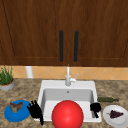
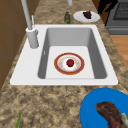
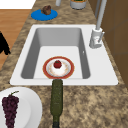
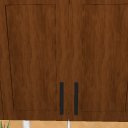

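Note:
My left hand point(image 1: 35, 111) hovers open over the counter's front edge, fingers spread, between a blue plate point(image 1: 12, 115) with a brown piece of meat point(image 1: 16, 106) and the white sink point(image 1: 43, 88). My right hand point(image 1: 95, 107) is curled shut on nothing at the sink's front right corner, beside a white plate point(image 1: 113, 121) of dark grapes point(image 1: 115, 114); it also hangs past that plate point(image 2: 79, 17) as the right hand point(image 2: 107, 6). A red-rimmed dish point(image 2: 59, 68) with a small red fruit point(image 2: 70, 62) lies in the basin; from the front a big red ball hides it.
A dark green bottle-like thing point(image 1: 107, 99) lies on the counter right of the sink, also green thing point(image 3: 57, 96). The faucet point(image 1: 68, 77) stands at the sink's back. A potted plant point(image 1: 6, 79) is at far left. Wall cabinet doors point(image 4: 35, 57) are closed. A hand point(image 3: 3, 45) hangs off the counter's front.

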`<move>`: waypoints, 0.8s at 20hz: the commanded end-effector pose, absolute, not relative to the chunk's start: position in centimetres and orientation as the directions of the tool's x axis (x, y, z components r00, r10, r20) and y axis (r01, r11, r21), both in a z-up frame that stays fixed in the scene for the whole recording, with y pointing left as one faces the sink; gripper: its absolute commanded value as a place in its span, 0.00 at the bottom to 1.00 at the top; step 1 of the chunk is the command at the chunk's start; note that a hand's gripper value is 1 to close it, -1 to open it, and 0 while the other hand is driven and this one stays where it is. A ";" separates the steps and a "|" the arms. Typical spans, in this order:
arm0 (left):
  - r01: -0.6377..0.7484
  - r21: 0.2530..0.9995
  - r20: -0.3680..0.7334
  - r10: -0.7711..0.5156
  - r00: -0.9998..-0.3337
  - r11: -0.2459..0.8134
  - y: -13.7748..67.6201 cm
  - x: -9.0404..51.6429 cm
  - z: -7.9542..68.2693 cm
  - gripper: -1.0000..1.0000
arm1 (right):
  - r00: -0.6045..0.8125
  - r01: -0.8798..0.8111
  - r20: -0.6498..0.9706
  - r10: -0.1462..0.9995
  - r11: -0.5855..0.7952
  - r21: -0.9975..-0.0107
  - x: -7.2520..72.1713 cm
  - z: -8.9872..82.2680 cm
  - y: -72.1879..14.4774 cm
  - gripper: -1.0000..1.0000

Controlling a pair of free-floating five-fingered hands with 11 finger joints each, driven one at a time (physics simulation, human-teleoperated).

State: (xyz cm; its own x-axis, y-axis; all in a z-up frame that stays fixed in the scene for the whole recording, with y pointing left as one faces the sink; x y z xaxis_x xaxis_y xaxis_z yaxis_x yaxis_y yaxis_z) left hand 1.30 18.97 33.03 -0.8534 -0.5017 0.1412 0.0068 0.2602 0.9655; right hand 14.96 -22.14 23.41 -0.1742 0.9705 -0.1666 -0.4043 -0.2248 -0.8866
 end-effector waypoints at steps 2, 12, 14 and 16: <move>0.039 0.966 0.139 -0.384 -0.913 0.257 19.0 1.3 32.5 0.00 | -0.174 -0.404 -0.167 0.971 -0.225 -0.887 15.0 23.4 -22.1 0.50; 0.040 0.977 0.102 -0.289 -0.952 0.211 18.9 0.9 31.8 0.00 | -0.174 -0.404 -0.167 0.971 -0.225 -0.887 15.0 23.4 -22.1 0.50; 0.039 0.980 0.096 -0.290 -0.952 0.196 18.9 0.3 32.1 0.00 | -0.174 -0.404 -0.167 0.971 -0.225 -0.887 15.0 23.4 -22.1 0.50; 0.058 0.982 0.112 -0.306 -0.945 0.182 18.9 -0.5 33.0 0.00 | -0.174 -0.404 -0.167 0.971 -0.225 -0.887 15.0 23.4 -22.1 0.50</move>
State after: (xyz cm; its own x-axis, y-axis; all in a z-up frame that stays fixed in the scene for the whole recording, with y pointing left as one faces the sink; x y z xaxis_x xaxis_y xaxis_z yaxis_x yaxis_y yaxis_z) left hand 0.46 18.86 32.13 -0.9185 -0.3774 0.1177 0.0134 0.2678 0.9634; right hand 14.96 -22.14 23.41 -0.1742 0.9705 -0.1666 -0.4043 -0.2248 -0.8866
